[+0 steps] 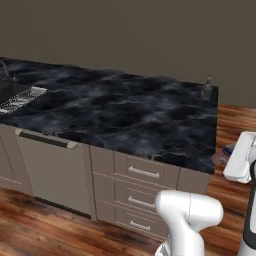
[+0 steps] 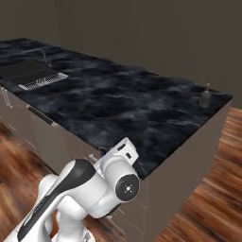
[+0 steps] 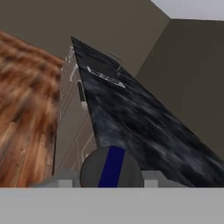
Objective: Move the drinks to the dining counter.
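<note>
Black marble tabletop (image 1: 125,110) carries a sink (image 2: 28,71) at its 9 o'clock end and a dark glass bottle (image 2: 205,97) at its 3 o'clock corner. Claw (image 3: 111,179) grips a grey, blue-striped can (image 3: 111,168) beside the tabletop's edge.

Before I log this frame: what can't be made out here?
- Gripper: hand view, the fingertips show on either side of the can; contact unclear.
- Can: left base view, partly hidden by the gripper, beside the dining counter edge.
- Bottle: too small for detail.
- Sink: left base view, cut by the left edge.
</note>
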{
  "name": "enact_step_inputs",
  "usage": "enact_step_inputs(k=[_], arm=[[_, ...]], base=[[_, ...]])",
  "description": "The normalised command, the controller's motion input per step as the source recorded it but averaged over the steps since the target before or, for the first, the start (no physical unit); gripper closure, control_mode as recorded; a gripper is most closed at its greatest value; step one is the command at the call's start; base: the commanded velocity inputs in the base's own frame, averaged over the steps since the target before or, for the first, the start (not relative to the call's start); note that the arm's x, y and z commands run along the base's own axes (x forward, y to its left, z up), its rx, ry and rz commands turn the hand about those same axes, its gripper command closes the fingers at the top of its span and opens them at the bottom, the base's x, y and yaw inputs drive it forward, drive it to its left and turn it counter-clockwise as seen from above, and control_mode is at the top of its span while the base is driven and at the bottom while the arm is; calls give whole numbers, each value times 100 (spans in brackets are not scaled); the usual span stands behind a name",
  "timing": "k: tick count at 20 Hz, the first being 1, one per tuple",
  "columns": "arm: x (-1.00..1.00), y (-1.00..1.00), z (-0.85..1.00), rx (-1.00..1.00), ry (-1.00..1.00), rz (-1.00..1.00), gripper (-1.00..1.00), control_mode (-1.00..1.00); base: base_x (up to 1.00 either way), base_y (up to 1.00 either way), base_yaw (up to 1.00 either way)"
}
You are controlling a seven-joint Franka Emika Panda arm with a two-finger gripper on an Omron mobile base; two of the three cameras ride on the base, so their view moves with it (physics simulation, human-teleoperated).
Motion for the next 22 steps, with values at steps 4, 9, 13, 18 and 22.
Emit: enact_step_inputs(k=[4,9,13,18,22], arm=[[0,0,0,0,0,0,100,100],[0,0,0,0,0,0,100,100],[0,0,0,0,0,0,100,100],[0,0,0,0,0,0,100,100],[0,0,0,0,0,0,100,100]], base=[[-24,-39,29],[-15,-38,33],[-28,-38,35],[-22,-46,35],[-43,-67,27]])
